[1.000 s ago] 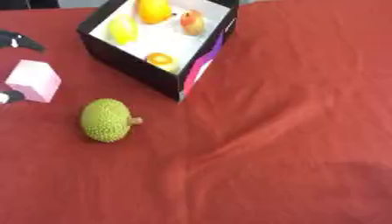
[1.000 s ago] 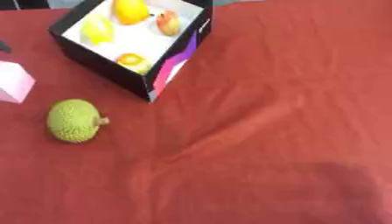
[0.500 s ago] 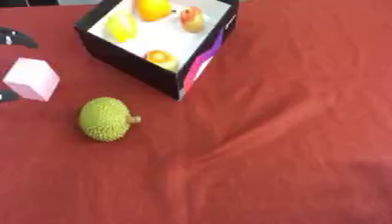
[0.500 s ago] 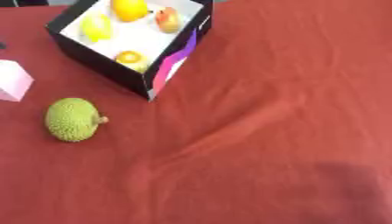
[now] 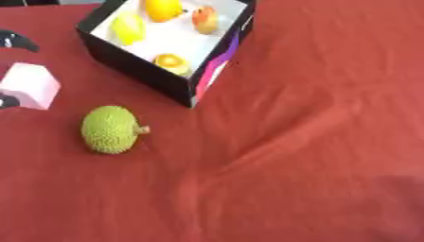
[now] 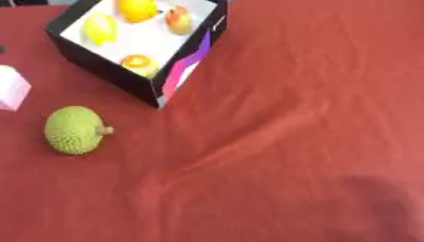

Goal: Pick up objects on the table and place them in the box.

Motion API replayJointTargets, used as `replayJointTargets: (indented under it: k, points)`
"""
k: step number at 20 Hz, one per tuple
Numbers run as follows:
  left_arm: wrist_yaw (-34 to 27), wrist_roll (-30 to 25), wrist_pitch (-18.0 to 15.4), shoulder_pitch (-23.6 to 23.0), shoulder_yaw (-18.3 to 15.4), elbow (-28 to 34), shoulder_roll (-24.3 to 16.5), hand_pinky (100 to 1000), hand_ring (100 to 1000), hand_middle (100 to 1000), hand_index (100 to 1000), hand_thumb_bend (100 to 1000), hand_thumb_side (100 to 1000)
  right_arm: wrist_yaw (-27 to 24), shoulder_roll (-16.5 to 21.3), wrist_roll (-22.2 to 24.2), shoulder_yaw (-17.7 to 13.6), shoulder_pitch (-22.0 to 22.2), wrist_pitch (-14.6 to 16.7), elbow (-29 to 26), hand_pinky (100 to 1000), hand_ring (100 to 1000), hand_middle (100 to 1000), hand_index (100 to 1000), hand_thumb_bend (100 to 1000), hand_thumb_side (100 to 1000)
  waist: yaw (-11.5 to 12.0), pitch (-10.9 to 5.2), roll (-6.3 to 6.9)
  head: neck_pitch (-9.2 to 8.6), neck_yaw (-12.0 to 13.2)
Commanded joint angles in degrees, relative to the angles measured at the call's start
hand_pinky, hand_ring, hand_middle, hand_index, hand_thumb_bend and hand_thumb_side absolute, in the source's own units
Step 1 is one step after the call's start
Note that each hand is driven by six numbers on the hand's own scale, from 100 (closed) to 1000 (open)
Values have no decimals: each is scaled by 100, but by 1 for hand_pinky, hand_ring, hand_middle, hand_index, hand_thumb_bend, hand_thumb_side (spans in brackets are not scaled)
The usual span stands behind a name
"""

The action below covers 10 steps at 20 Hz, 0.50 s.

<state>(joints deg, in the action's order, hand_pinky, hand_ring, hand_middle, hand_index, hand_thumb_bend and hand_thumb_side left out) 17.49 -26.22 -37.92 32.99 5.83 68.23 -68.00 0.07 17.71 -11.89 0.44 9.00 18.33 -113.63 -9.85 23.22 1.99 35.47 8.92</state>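
While left hand (image 5: 16,41) flanks pink block (image 5: 29,86) — durian (image 5: 110,129) nearby

Spiky green fruit (image 5: 111,129) alone on my red tabletop (image 5: 314,118).
My left robot hand (image 5: 16,41) brackets a pink block (image 5: 29,86); the box (image 5: 165,42) holds four fruits.

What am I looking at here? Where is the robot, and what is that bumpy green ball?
You are seeing through the robot's two eyes, side by side in its head, looking down at a table with a red cloth. The bumpy green ball is a spiky toy fruit with a short stem. A black box with a white inside holds four yellow and orange toy fruits. Beside it lies a pink block. The dark tips at the left edge are fingers of the robot's left hand, on either side of the block. Its right hand is not visible.
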Motion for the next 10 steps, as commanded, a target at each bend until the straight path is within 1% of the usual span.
replayJointTargets:
  k: [1,3,7,8,10]
  points:
    - [160,-1363,-1405,137,-101,-57,-144,1000,970,868,968,474,387,41,14,-7,-5,-27,-38,-96,1000,839,726,795,100,513,-7,-77,11,-99,-3]
    - [262,-1338,-1405,172,-97,-98,-118,1000,970,868,969,483,391,46,4,-5,0,-36,-57,-96,1000,838,726,794,100,514,-18,-68,19,-107,7]
    - [513,-1229,-1405,244,-134,-183,-76,1000,973,872,966,541,431,68,-29,-5,6,-49,-110,-96,1000,836,724,793,100,515,-45,-41,29,-131,31]
    - [582,-1172,-1405,265,-147,-209,-61,1000,972,870,966,531,426,77,-38,-6,7,-53,-115,-96,1000,836,724,793,100,516,-50,-34,31,-135,39]
    - [706,-1052,-1405,321,-170,-291,-19,1000,972,870,965,539,434,92,-56,-2,15,-68,-134,-96,1000,836,724,793,100,518,-63,-13,36,-143,54]
